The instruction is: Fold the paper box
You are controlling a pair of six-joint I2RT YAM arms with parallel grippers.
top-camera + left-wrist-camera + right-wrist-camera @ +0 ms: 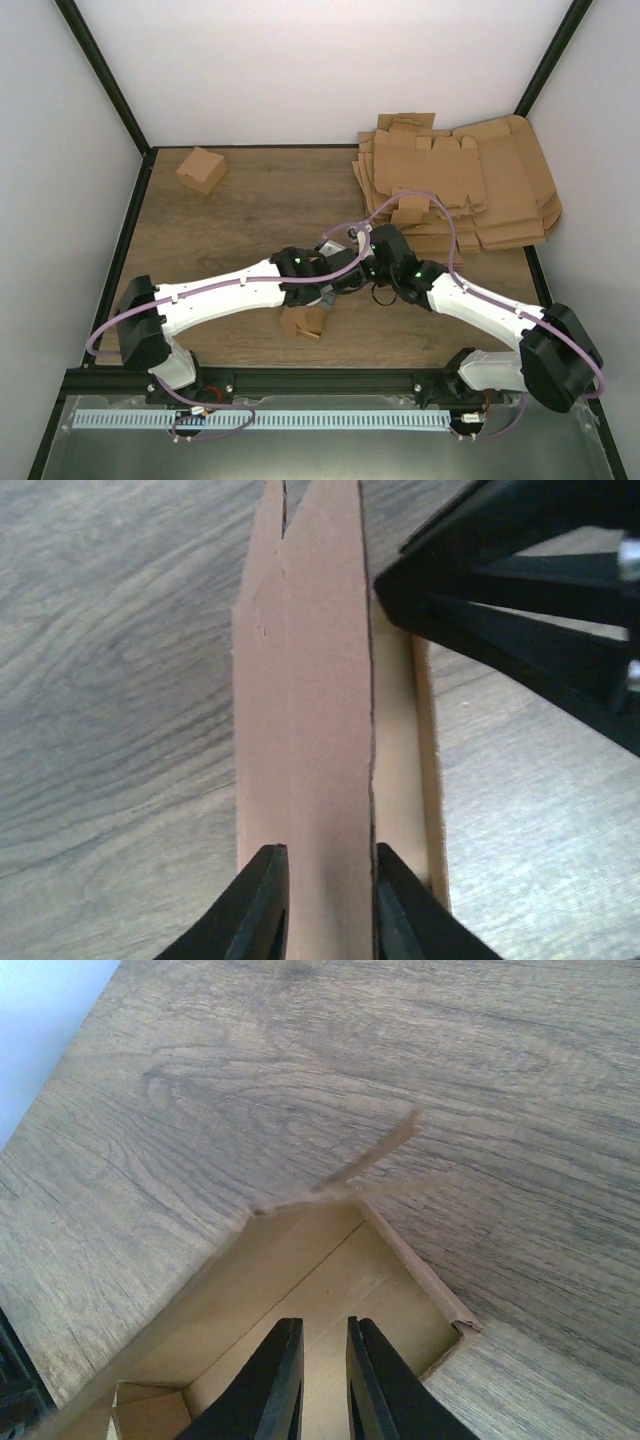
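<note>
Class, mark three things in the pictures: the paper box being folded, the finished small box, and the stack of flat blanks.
paper box [303, 322]: top view, its side wall.
small box [201, 169]: top view, its top face.
stack of flat blanks [470, 180]: top view, uppermost sheet.

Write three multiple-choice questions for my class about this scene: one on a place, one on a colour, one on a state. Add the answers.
1. Where on the table does the stack of flat blanks lie? A far right; B far left; C near edge.
2. What colour are the robot's cables? A green; B purple; C orange.
3. How is the left end effector? A wide open over bare wood; B closed on nothing; C closing on a panel of the paper box.
Answers: 1 A, the top view shows it in the far right corner. 2 B, purple loops show in the top view. 3 C, its wrist view shows cardboard between both fingers.
</note>
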